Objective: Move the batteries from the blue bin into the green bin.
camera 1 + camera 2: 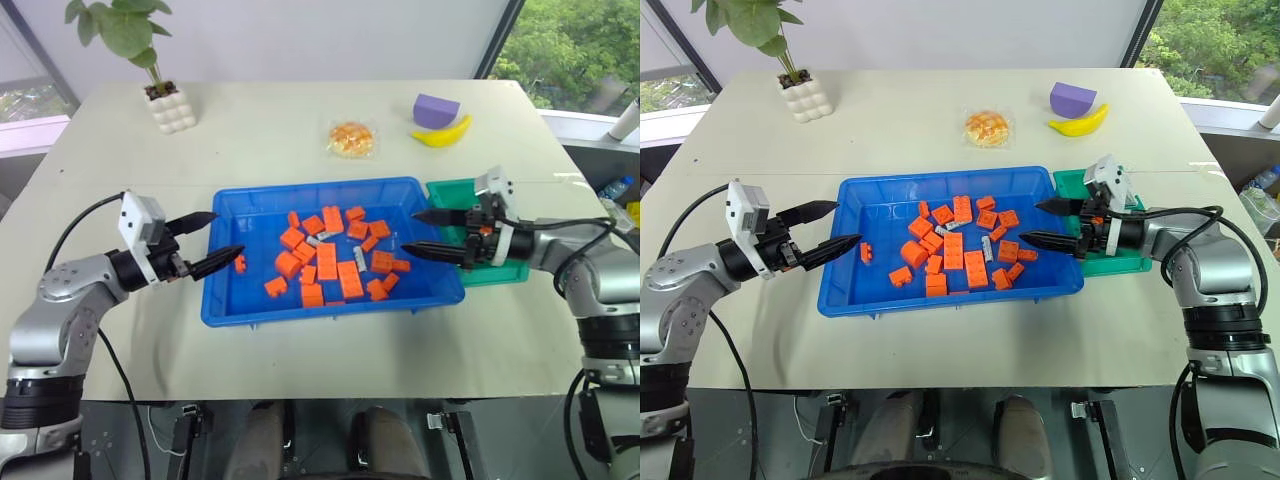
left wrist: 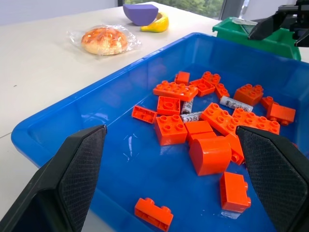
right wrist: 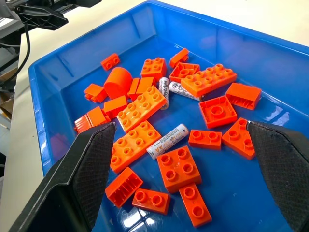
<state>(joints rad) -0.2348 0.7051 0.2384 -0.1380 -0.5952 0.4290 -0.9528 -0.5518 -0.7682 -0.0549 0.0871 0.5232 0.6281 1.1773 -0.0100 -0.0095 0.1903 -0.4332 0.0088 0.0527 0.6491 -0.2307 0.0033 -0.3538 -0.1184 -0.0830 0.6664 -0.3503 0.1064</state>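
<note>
The blue bin (image 1: 330, 312) sits mid-table, holding several orange bricks (image 1: 327, 260). Among the bricks lie three small silver batteries: one (image 3: 167, 140) near the middle and two (image 3: 186, 91) (image 3: 164, 87) close together further in. The green bin (image 1: 450, 192) stands against the blue bin's right end. My left gripper (image 1: 227, 233) hovers open and empty over the blue bin's left rim, pointing inward. At the blue bin's right end, beside the green bin, my right gripper (image 1: 410, 230) is open and empty, pointing left toward the bricks.
Behind the bins lie a wrapped bun (image 1: 351, 138), a yellow banana (image 1: 442, 134) and a purple block (image 1: 436, 108). A potted plant (image 1: 160, 95) stands at the far left. The table's edge runs close in front of the blue bin.
</note>
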